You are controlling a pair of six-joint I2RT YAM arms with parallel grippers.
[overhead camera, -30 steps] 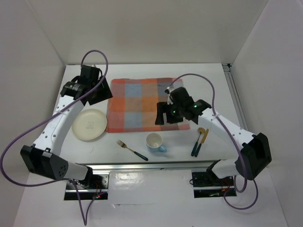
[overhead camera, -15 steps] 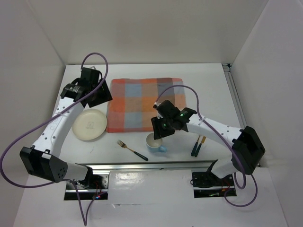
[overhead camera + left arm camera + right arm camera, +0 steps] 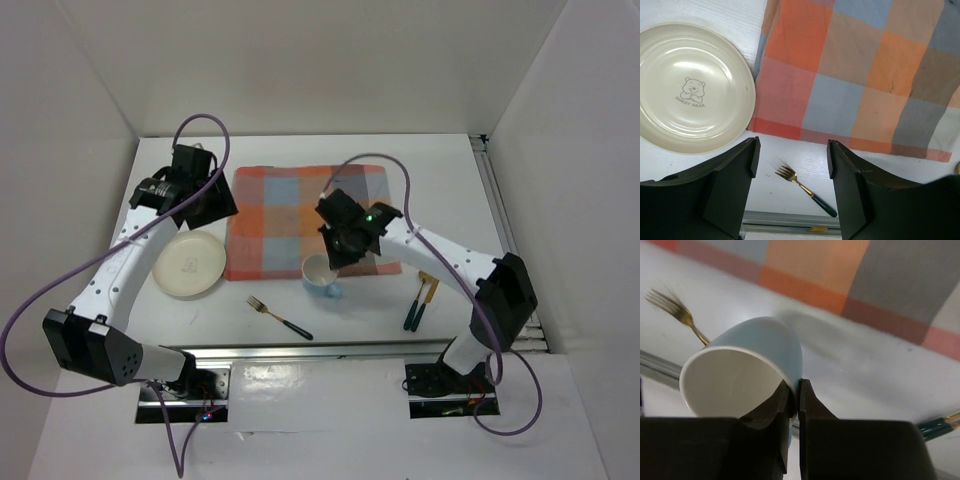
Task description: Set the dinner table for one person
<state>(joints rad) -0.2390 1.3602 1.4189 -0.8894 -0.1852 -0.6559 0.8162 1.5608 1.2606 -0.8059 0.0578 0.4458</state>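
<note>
A light blue cup (image 3: 320, 273) with a white inside is held up at the front edge of the checked cloth (image 3: 305, 220) above the white dinner table (image 3: 440, 170). My right gripper (image 3: 335, 262) is shut on its wall, one finger inside the rim and one outside. In the right wrist view the cup (image 3: 747, 365) tilts in my right gripper (image 3: 797, 395) and casts a shadow on the table. My left gripper (image 3: 205, 200) hangs open and empty between the cream plate (image 3: 188, 264) and the cloth. In the left wrist view my left gripper (image 3: 792, 155) frames the fork (image 3: 802, 187).
The gold fork (image 3: 280, 317) with a dark green handle lies near the front rail. A spoon and a knife (image 3: 420, 300) with teal handles lie side by side to the right of the cloth. The bear-printed plate (image 3: 692, 87) lies left of the cloth (image 3: 855, 75).
My right gripper came over the cup from the cloth, shut on its rim and carried it a little back toward the cloth's front edge. The left arm has not moved.
</note>
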